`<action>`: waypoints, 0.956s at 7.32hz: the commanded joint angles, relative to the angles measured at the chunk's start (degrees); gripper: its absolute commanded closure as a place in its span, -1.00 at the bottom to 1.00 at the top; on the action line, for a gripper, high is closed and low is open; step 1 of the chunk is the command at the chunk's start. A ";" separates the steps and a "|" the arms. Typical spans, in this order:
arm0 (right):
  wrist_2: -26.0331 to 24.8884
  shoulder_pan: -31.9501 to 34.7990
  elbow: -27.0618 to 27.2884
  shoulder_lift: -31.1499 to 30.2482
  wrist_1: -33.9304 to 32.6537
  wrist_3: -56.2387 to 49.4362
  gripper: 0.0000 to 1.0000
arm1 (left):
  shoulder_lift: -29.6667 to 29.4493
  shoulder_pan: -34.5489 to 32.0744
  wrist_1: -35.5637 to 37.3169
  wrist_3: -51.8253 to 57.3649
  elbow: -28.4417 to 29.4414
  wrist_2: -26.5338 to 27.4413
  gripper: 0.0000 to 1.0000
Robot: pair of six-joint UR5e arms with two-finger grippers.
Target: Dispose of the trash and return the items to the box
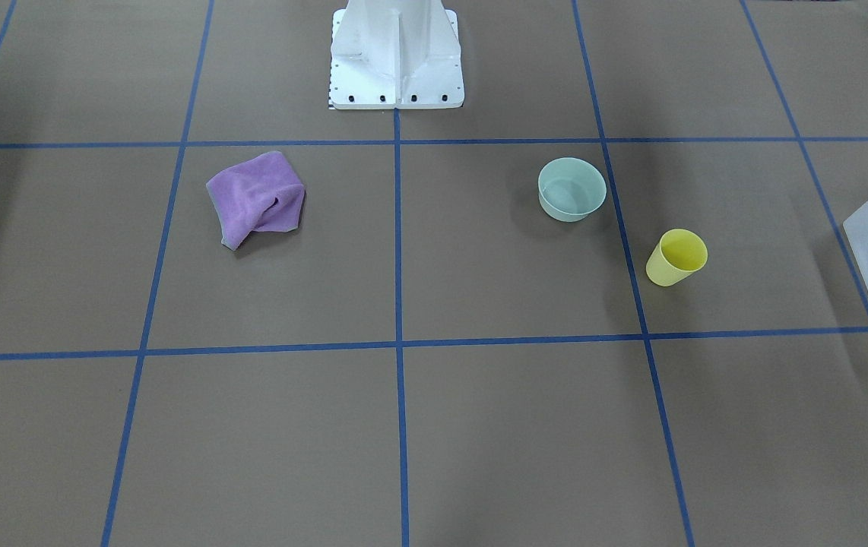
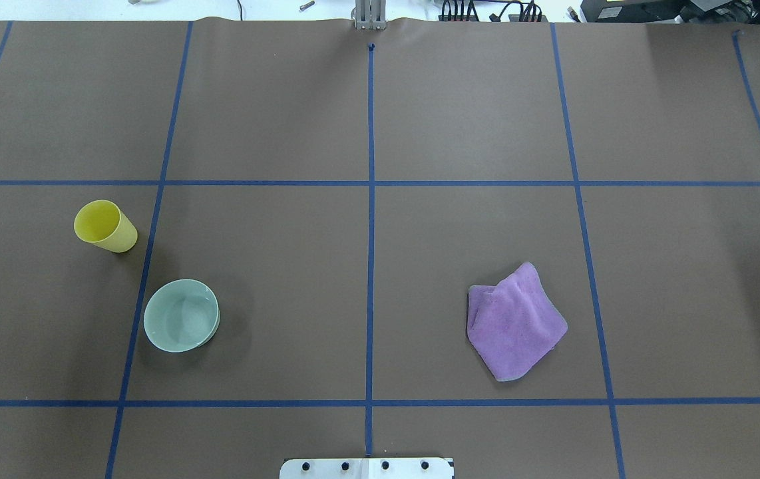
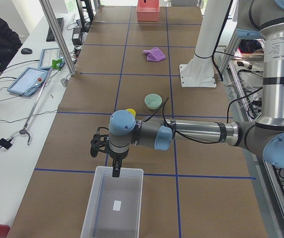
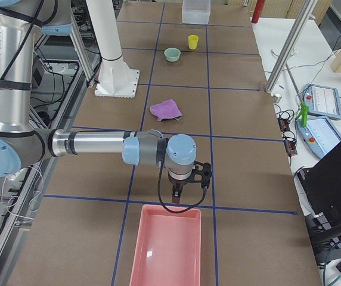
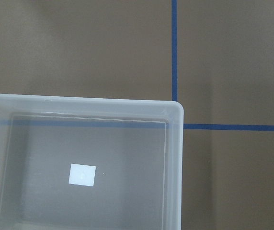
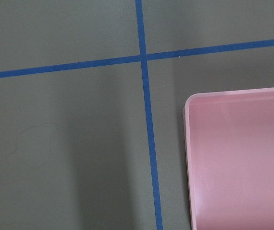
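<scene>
The yellow cup (image 1: 677,257) stands on the brown table, on the robot's left side, also in the overhead view (image 2: 104,226). The mint-green bowl (image 1: 571,189) sits nearer the base (image 2: 182,315). The frosted white box (image 3: 90,208) lies at the table's left end; only a white label is inside (image 5: 173,158). My left gripper (image 3: 116,171) hangs over the box's far rim in the left view. My right gripper (image 4: 177,193) hangs just short of a pink tray (image 4: 167,250). Both show only in side views, so I cannot tell whether they are open or shut.
A crumpled purple cloth (image 2: 514,322) lies on the robot's right side (image 1: 258,199). The white robot base (image 1: 396,61) stands at the table's middle edge. The pink tray's corner shows in the right wrist view (image 6: 242,163). Blue tape lines grid the table.
</scene>
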 commanded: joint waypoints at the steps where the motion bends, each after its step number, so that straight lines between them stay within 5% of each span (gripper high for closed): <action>1: 0.32 0.04 0.13 0.09 0.00 0.08 -1.00 | 0.66 0.03 -0.08 0.09 -0.09 -0.16 -0.96; 7: 0.41 0.22 0.83 0.71 0.00 0.16 -1.00 | 0.67 0.12 -0.26 0.00 0.34 -0.34 -0.96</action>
